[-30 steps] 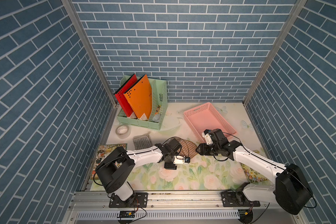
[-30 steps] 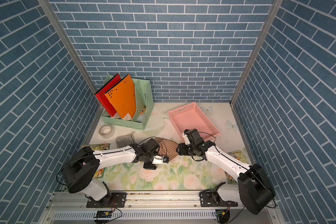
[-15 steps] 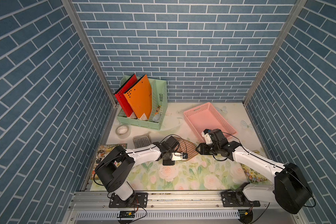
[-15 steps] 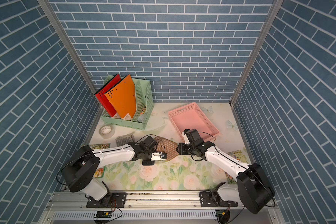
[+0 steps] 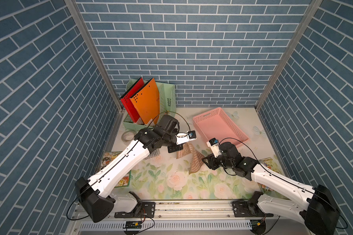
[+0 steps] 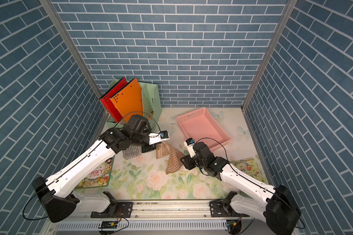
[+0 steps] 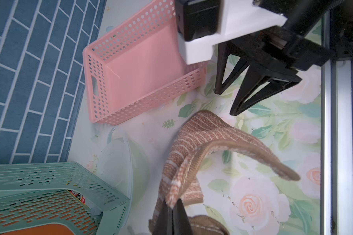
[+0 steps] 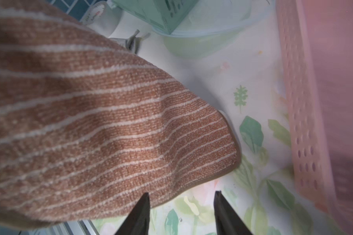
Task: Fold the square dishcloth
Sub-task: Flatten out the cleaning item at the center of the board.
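Left gripper (image 7: 172, 207) is pressed together on an edge of the striped brown dishcloth (image 5: 194, 161), holding it raised mid-table while the rest drapes onto the floral table cover (image 5: 171, 183). Right gripper (image 8: 181, 196) stands spread just beside the cloth's far corner, gripping nothing. Nearest runs a metal rail (image 5: 191, 205); past it, picture books (image 6: 98, 175) lie on both sides. Farther back sit a grey cloth (image 6: 130, 153), a tape roll (image 5: 127, 136), a pink basket (image 5: 218, 126) and a green file rack (image 5: 168, 97) with red and orange folders. Blue brick-pattern walls (image 5: 191, 50) enclose three sides.
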